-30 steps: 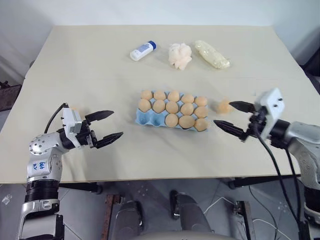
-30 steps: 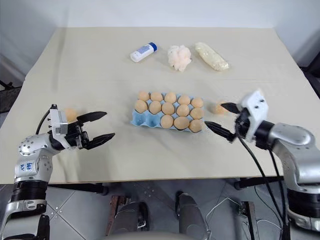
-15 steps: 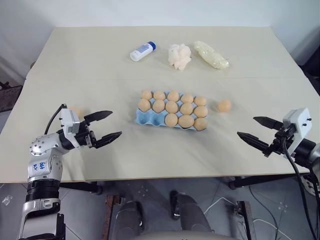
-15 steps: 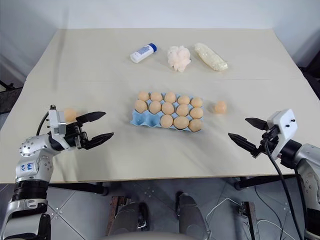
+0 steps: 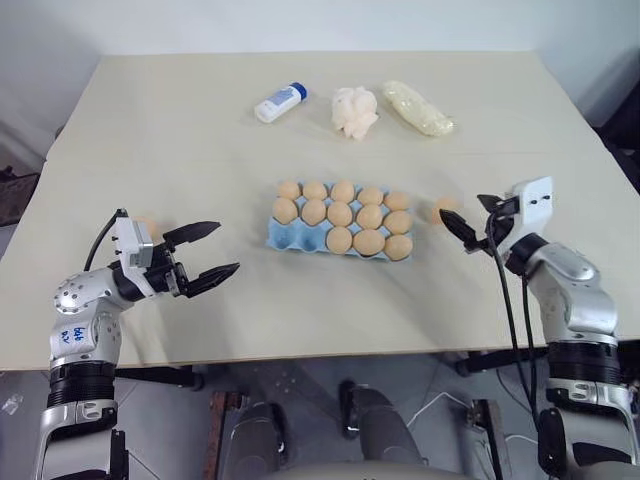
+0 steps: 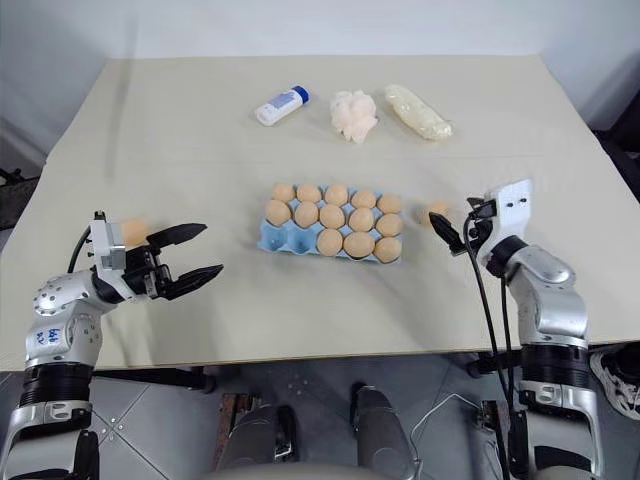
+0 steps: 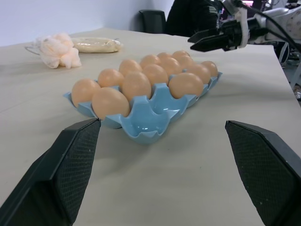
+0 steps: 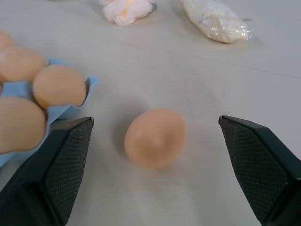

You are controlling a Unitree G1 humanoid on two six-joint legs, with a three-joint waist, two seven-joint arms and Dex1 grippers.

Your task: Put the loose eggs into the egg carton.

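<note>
Broadly, the beige table (image 5: 180,130) carries everything, and the egg carton (image 5: 282,236) is the largest item on it, lying near the middle. This light blue tray holds tan eggs in most of its cups; two cups at its near left corner are bare, as the left wrist view shows. Next in size come the two grippers. The left gripper (image 5: 204,251) hovers over the near left part of the table, its black fingers spread wide with nothing between them, pointing toward the carton's left end. The right gripper (image 5: 472,221) sits just right of the carton, its fingers likewise wide apart and holding nothing. Along the far edge lie a pale plastic-wrapped roll (image 5: 420,108), a white lumpy wad (image 5: 354,110) and a white bottle (image 5: 279,102) with a blue cap, set in a row and well apart from the carton. Smallest are the loose eggs. One loose egg (image 8: 155,138) rests on the table just right of the carton's right end, directly ahead of the right gripper and between the lines of its two fingers, touching neither. Another loose egg (image 6: 133,231) lies on the left side of the table, partly hidden behind the left wrist.
</note>
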